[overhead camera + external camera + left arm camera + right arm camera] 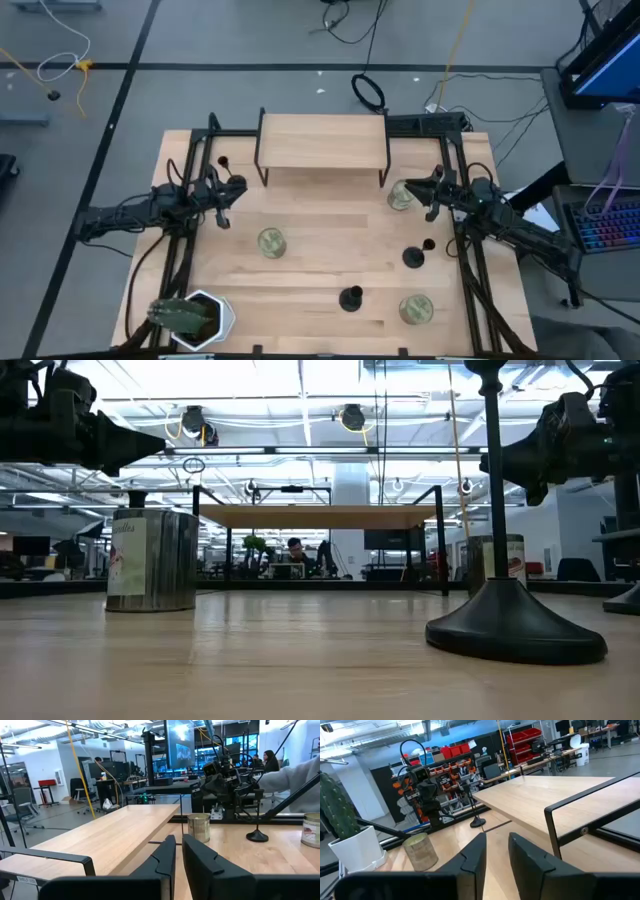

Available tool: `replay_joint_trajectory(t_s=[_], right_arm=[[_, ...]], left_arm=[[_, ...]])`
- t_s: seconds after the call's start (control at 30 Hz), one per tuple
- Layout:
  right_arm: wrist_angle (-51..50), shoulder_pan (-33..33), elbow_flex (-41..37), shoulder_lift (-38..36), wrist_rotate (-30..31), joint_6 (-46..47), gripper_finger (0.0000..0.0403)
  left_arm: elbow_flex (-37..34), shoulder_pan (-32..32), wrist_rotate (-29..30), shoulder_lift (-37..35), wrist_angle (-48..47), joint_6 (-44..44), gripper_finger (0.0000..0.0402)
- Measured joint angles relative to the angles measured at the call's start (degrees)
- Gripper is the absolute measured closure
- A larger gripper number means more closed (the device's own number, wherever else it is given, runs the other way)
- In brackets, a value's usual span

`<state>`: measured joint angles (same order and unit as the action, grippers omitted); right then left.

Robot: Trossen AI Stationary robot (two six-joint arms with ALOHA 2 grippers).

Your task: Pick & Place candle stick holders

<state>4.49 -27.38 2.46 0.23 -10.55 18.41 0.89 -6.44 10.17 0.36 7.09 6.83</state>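
Observation:
Three black candle stick holders stand upright on their round bases on the wooden table: one at the far left (pixel 222 160), one at the right (pixel 412 257), one near the front edge (pixel 350 297). The front one stands large at the right of the low view (pixel 515 625). My left gripper (pixel 228 190) hovers above the table's left side, shut and empty; its fingers show in the left wrist view (pixel 178 851). My right gripper (pixel 412 188) hovers above the right side next to a can, empty, its fingers a narrow gap apart (pixel 496 845).
A low wooden shelf on black legs (pixel 322 140) stands at the far middle. Three greenish-gold cans stand at the centre (pixel 271 242), far right (pixel 400 195) and front right (pixel 416 308). A potted cactus (pixel 190 318) stands at the front left corner.

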Motion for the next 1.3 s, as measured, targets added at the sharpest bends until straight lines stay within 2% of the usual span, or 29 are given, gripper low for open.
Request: replay_joint_trajectory(t_s=[1.3], right_arm=[[0.0,-1.5,0.0,0.3,0.0,0.0,0.033]], left_arm=[[0.0,0.0,0.0,0.0,0.0,0.0,0.0364]])
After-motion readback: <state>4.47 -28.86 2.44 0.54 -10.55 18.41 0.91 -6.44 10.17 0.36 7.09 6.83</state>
